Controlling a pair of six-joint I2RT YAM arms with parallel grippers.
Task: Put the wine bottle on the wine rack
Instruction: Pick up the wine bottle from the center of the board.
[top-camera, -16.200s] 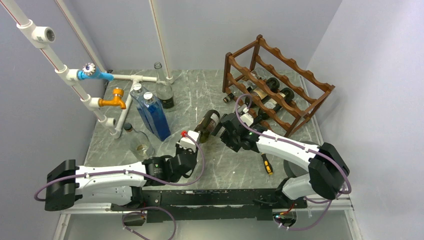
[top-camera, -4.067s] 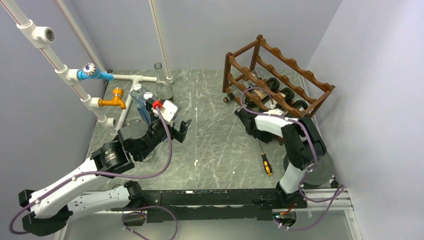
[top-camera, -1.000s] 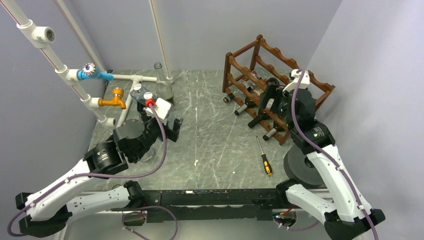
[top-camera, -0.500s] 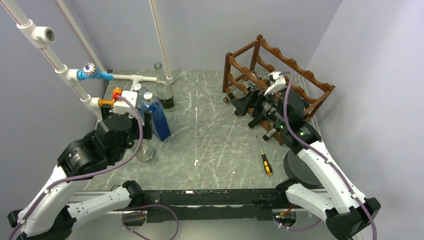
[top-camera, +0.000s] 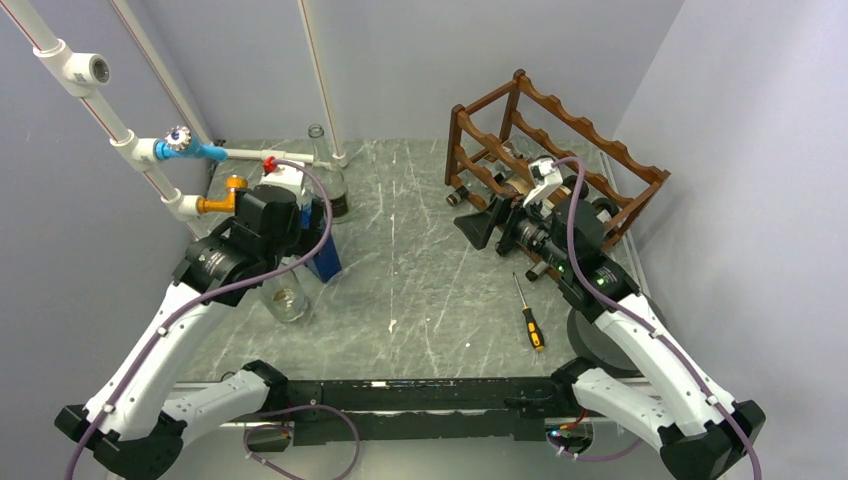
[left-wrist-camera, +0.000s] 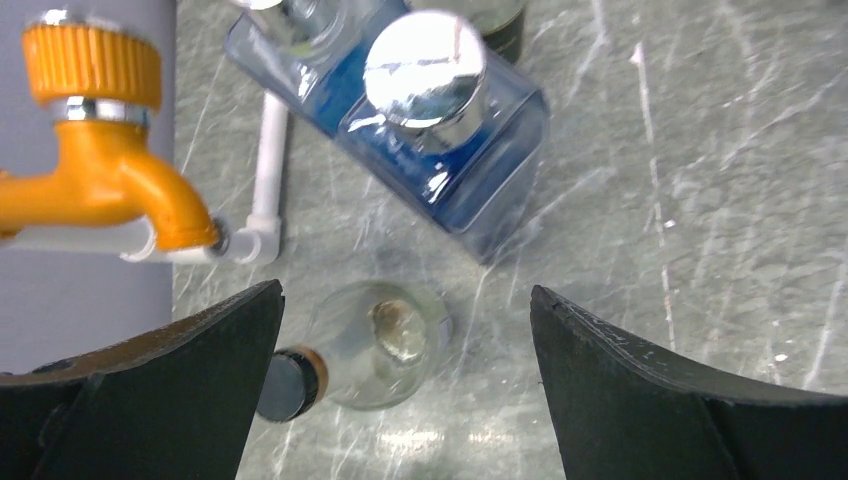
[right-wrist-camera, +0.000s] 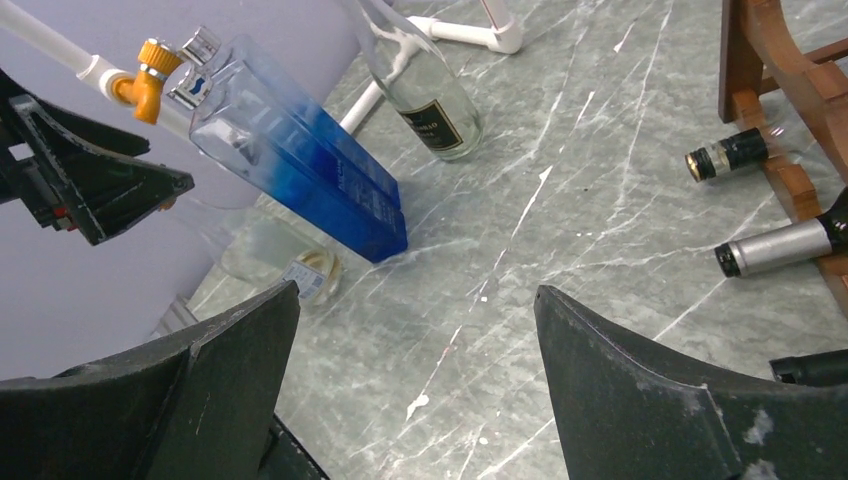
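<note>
— Where are the wine bottles (right-wrist-camera: 775, 247) found?
— They are laid low in the wine rack (right-wrist-camera: 762, 45), at the far right of the table (top-camera: 420, 290), with their necks stuck out toward the left. One neck is capped in silver, another in black with a gold band.
— How are the tools set?
— The right gripper (right-wrist-camera: 417, 290) is held just left of the rack, jaws spread wide, nothing between them. The left gripper (left-wrist-camera: 405, 295) is hung over the blue bottle (left-wrist-camera: 440, 150) and a small clear bottle (left-wrist-camera: 375, 340) at the far left, jaws likewise parted and empty.
— Can any writing be read?
— Gold lettering is carried on the dark label of the tall clear bottle (right-wrist-camera: 430, 100), but it cannot be made out. A pale label on the small clear bottle is unreadable too.
</note>
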